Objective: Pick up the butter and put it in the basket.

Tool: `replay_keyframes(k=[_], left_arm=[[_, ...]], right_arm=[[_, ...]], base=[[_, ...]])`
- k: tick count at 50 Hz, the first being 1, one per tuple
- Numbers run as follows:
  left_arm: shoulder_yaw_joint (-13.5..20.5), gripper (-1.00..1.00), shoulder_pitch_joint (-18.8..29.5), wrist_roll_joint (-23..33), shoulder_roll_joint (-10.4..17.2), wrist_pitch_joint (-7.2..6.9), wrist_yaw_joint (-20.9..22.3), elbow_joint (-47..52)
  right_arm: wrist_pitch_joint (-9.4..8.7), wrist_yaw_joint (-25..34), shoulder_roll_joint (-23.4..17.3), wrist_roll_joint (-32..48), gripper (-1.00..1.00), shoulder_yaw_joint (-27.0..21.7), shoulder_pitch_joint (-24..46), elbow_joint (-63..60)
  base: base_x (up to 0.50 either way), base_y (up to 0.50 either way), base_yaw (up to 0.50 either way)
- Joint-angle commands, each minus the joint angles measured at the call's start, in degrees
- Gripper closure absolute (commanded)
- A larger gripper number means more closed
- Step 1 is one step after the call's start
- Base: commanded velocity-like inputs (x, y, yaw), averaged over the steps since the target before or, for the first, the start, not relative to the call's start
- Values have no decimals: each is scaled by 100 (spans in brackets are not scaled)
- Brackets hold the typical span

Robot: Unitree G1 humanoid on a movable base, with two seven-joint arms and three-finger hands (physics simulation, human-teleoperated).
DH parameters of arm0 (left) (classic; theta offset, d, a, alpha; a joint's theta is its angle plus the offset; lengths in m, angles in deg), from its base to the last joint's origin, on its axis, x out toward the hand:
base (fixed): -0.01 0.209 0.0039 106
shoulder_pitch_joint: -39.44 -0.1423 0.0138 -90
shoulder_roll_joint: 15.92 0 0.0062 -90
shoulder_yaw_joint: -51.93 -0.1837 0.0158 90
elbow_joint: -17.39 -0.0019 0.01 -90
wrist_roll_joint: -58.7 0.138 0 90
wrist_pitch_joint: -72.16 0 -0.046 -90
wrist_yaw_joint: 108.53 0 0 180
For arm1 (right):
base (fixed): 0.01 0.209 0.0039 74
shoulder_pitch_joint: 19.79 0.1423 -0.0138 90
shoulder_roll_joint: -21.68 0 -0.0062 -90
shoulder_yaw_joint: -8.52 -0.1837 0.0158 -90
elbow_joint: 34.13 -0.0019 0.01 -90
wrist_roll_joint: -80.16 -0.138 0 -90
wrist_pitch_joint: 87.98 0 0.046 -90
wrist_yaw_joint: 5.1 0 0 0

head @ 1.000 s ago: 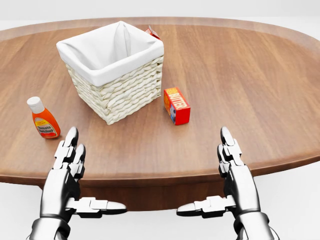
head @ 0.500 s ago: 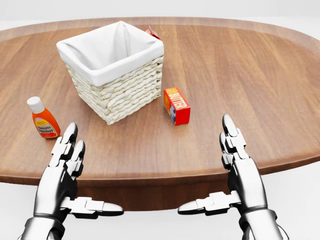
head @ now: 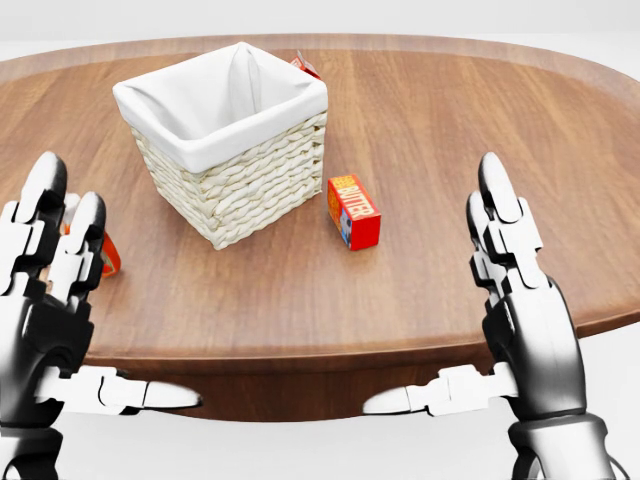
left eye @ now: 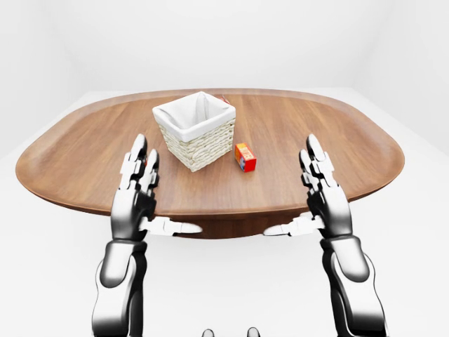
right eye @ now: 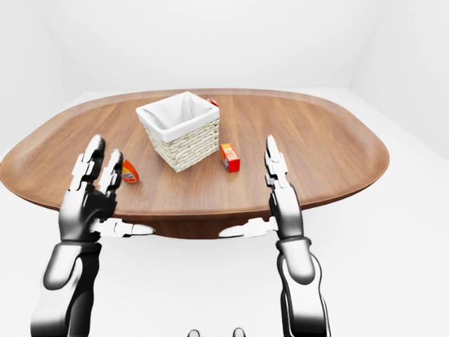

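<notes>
Both hands stood spread and empty near the counter's [head: 420, 150] edge.

The left hand [head: 45, 300] and right hand [head: 520, 300] held their fingers [head: 497, 195] straight, thumbs out sideways, touching nothing. Both had risen higher in the head view than half a second before. The butter [head: 353, 211] lay on the counter just right of the basket [head: 225, 140]. The right-eye view showed the ketchup bottle [right eye: 129, 171] plainly; in the head view the left hand mostly covered it.
</notes>
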Motion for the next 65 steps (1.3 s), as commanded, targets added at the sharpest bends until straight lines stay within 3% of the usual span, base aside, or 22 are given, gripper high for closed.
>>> replay_keyframes(k=[1,20,35,39,51,56,65], left_arm=[[332,-100,61,-349,62,0,71,900],[319,-100,100,-413,43,0,-13,732],[366,-100,134,-453,85,0,-27,844],[294,-100,461,-403,149,0,-121,615],[618,-100,1690,-775,717,0,-315,501],[786,-100,1768,-1002,857,0,-424,771],[754,-100,1761,-998,894,0,-461,692]], right_arm=[[0,96,-10,116,-100,2,-94,-691],[0,142,12,160,-100,8,-180,-711],[0,94,29,103,-100,-30,-90,-918],[0,83,-12,139,-100,-44,135,-934],[0,335,-360,-40,-100,-578,1096,-1310],[0,525,-504,-30,-100,-654,1185,-1500],[0,672,-601,131,-100,-620,1382,-1678]], base=[[0,0,0],[1,44,0],[0,0,0],[0,0,0],[0,0,0],[4,0,0],[36,0,0]])
